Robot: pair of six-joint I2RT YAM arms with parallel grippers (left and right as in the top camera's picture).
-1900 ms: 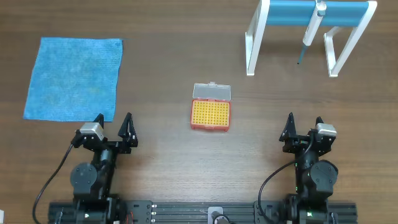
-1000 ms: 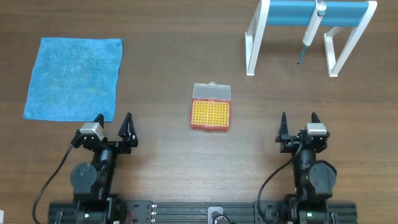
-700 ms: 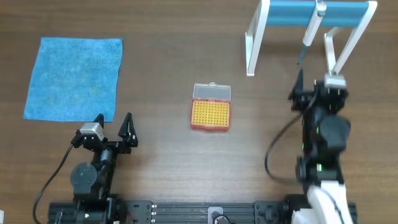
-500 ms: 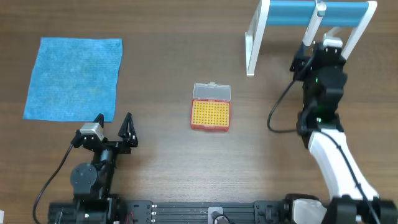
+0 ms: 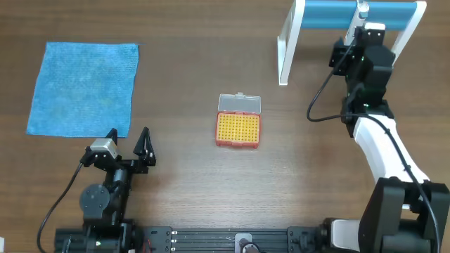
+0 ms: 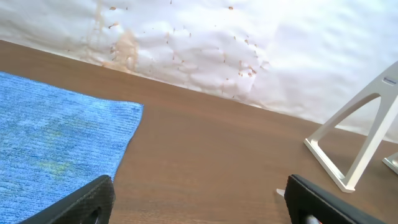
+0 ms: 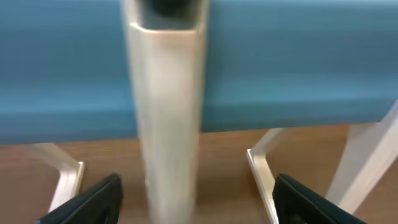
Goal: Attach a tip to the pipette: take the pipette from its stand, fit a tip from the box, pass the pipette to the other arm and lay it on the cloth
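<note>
Spreading across everything is a brown wood-grain table [image 5: 183, 70], with both of my arms based along its near edge. A square blue cloth [image 5: 83, 88] lies flat at the far left of the table, well apart from the other items. At the far right stands the pipette stand [image 5: 323, 14], a blue horizontal bar carried on white angled legs. My right arm is stretched out from its base up to that stand, a black cable looping beside it. My left arm is folded low over its own base.

Near the middle of the table sits the tip box [image 5: 238, 129]. It has an orange base packed with rows of yellow tips, and its clear lid [image 5: 239, 104] is hinged back flat on the far side.

The pipette [image 7: 168, 112] hangs upright on the blue bar, a pale grey body with a dark top. My right gripper [image 7: 196, 199] is spread wide around it, one black finger on each side, with a gap showing between each finger and the pipette body. It grips nothing.

My left gripper [image 5: 129, 132] is also spread apart and empty, just beside the cloth's near right corner. From that wrist I see the cloth's edge, the brown table, one white stand leg, and a crumpled white backdrop [image 6: 217, 50] with brown stains.
</note>
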